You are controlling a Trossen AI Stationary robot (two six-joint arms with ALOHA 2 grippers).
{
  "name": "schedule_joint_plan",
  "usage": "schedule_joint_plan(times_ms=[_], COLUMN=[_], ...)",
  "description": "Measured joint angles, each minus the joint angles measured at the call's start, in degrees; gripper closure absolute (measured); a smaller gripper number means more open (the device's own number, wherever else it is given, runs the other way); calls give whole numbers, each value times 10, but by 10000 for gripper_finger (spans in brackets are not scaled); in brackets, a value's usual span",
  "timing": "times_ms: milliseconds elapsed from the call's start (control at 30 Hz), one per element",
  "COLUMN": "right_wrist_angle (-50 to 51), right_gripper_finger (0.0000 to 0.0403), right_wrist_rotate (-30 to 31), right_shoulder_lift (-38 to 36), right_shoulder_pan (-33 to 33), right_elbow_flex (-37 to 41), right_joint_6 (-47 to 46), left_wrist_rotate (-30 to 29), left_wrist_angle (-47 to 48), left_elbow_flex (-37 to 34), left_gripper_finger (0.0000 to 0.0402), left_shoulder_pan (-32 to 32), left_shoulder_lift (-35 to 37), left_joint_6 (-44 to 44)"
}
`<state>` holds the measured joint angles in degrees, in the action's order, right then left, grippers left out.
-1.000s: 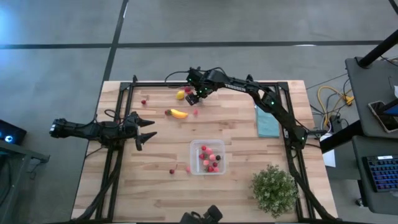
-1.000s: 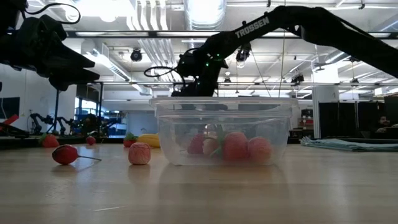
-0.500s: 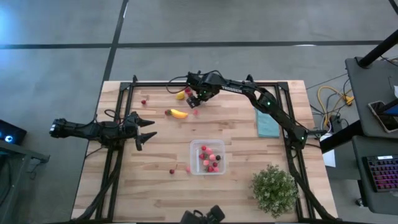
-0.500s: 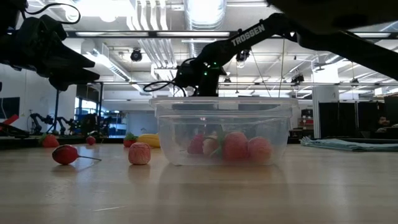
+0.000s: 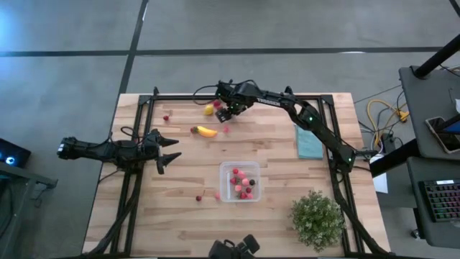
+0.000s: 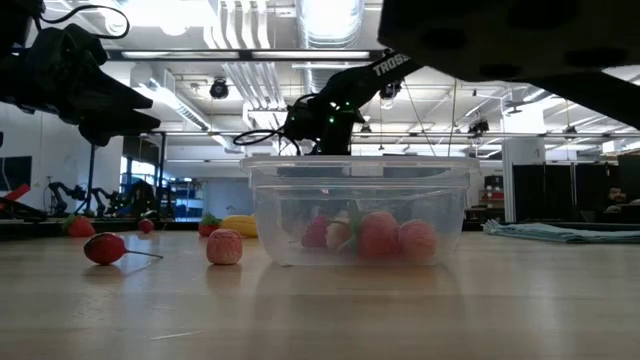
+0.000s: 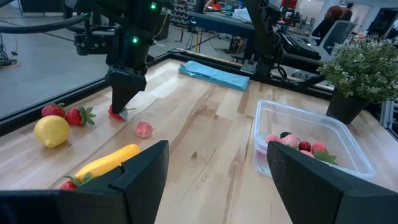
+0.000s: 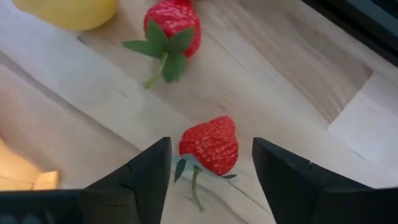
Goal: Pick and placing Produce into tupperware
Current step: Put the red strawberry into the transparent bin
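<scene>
Pale wood planks make up the table (image 5: 180, 216), grey floor around it. On my left, the left gripper (image 5: 169, 149) hangs over the table's left side, fingers spread wide with nothing between them. Right of it I see a small red piece (image 5: 166, 118) near the far edge, and two more loose pieces, one dark red (image 5: 199, 198) and one pink (image 5: 216, 195), just left of the tupperware.

Mid-table toward the far edge lie the banana (image 5: 207, 131), the lemon (image 5: 208, 110) and a pink berry (image 7: 144, 129), close together. The right gripper (image 8: 211, 171) is down at the tabletop beside them. In its wrist view the two fingers flank a strawberry (image 8: 211, 145) lying on the wood, gaps showing on both sides, so the claw is parted, not yet gripping. A second strawberry (image 8: 171, 28) lies just past it, near the lemon.

The tupperware (image 5: 240, 181) sits mid-table toward the near side, lidless, with several red, pink and dark pieces inside.

Further right, a folded teal cloth (image 5: 308, 141) lies by the right edge, and a bushy potted plant (image 5: 316, 219) stands at the near right corner.
</scene>
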<state>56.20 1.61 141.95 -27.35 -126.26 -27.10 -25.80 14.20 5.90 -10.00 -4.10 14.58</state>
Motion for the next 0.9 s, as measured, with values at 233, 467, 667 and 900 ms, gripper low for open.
schedule_joint_plan(times_ms=[233, 467, 667, 900], right_wrist_angle=[1, 0, -1, -15], right_gripper_finger=[200, 195, 196, 196], right_wrist_rotate=[-14, -16, -15, -15], right_shoulder_lift=[12, 12, 12, 12], right_shoulder_pan=[-2, -2, -2, -3], right_elbow_flex=[1, 1, 1, 1], right_joint_6=[-3, -9, -9, -16], left_wrist_rotate=[0, 0, 0, 0], left_wrist_angle=[0, 0, 0, 0], left_elbow_flex=[0, 0, 0, 0], left_gripper_finger=[143, 143, 143, 143], left_shoulder_pan=[0, 0, 0, 0], left_shoulder_lift=[0, 0, 0, 0], left_joint_6=[0, 0, 0, 0])
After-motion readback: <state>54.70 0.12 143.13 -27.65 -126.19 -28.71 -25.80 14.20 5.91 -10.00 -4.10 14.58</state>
